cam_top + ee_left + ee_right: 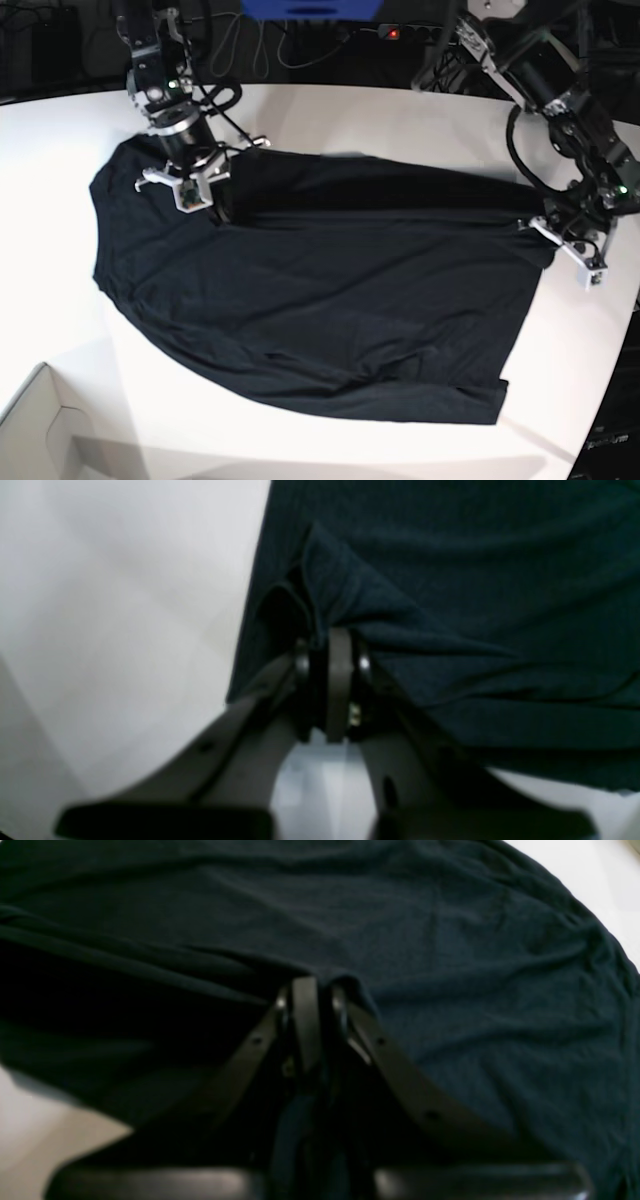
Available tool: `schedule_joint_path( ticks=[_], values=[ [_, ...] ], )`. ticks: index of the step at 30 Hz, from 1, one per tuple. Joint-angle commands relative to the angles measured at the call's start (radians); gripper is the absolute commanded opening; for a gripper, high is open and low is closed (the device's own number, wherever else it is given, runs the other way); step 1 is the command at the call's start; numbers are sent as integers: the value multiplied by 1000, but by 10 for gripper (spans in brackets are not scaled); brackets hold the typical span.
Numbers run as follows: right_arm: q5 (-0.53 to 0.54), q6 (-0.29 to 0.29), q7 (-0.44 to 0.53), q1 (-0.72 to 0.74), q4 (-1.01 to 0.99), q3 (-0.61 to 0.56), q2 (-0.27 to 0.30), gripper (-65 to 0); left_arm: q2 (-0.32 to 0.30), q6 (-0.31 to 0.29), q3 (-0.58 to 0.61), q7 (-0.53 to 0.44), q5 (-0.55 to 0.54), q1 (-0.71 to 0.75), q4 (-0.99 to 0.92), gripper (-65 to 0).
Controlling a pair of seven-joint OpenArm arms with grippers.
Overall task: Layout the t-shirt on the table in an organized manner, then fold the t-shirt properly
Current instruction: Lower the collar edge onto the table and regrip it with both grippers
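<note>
In the left wrist view, the left fingers (332,645) are pinched tight on a raised fold at the edge of the black t-shirt (475,580), with bare white worktop (115,630) beside it. In the right wrist view, the right fingers (317,990) are likewise closed on a gathered ridge of the t-shirt (450,965), which fills nearly the whole view. From the base view, the t-shirt (320,310) lies spread across the worktop (400,120), the right fingers (205,195) gripping a raised fold on one side and the left fingers (545,235) a raised fold on the other, a cardboard box corner (40,430) near the front.
</note>
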Motion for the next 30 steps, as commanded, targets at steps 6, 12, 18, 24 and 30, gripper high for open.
schedule_joint_path(
  ticks=[6,12,18,24,30],
  values=[
    [4,-3,32,35,-26,7,1,-650,-16,2,2,-25,-7,-61,-34,-649],
    [2,-3,32,37,-33,7,1,-650,-15,2,2,-119,-7,-55,-90,-645],
    [2,-3,32,35,-29,7,2,-521,-16,2,2,-140,-7,-55,-124,-614],
    [2,-3,33,-18,74,85,19,-360,-16,-6,-4,-128,-13,-55,-113,-361],
    [4,-3,33,-161,171,215,22,-332,-16,-7,-7,-126,-15,-31,-30,-180]
  ],
)
